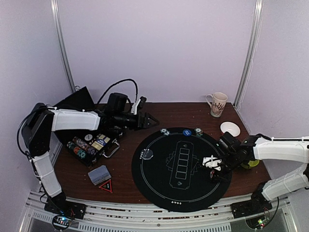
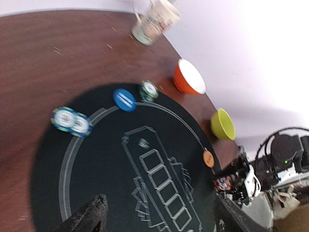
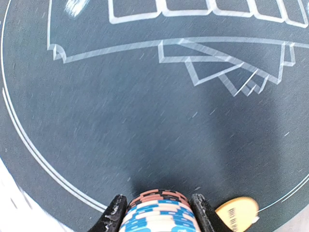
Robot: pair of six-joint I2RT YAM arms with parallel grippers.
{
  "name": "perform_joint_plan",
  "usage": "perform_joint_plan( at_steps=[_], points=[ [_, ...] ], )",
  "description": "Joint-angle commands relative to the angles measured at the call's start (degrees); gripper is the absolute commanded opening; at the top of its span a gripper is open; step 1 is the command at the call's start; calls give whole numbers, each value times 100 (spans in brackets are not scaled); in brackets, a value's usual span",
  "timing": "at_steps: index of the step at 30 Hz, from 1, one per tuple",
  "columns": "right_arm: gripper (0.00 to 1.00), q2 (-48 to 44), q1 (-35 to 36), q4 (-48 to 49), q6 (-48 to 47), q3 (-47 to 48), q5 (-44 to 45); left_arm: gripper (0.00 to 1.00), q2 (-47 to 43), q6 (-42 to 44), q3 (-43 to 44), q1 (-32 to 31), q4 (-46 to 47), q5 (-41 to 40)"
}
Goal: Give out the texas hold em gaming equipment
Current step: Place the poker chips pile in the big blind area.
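A round black mat is laid on the brown table. The chip stack is pinched between the jaws of the right gripper, over the right edge of the mat. Whether the stack rests on the mat cannot be told. The orange button is seen just right of the stack, on the mat's rim line.

The left gripper is held above the table just beyond the far-left edge of the mat. Its jaws are spread and nothing is between them.

Along the far rim of the mat, from left to right, a chip pair, the blue button and a single chip are laid out. The two chips of the pair overlap. The clear button is placed on the left part of the mat.

To the left of the mat, an open case is seen with rows of chips in it. The cards are stacked near it, on the near side.

At the far right a mug is set upright. The orange bowl and the green bowl are placed off the mat's right side.
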Motion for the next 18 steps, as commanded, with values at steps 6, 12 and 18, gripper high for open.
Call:
perform_joint_plan(
  at_steps=[6, 12, 18],
  points=[
    [0, 195, -92, -35, -249, -214, 117, 78, -600, 614, -118, 699, -640, -442],
    [0, 143, -102, 373, -285, -513, 93, 78, -594, 723, 17, 949, -828, -477],
    [4, 458, -93, 229, -503, -555, 99, 79, -600, 825, 170, 1118, -1009, -543]
  ],
)
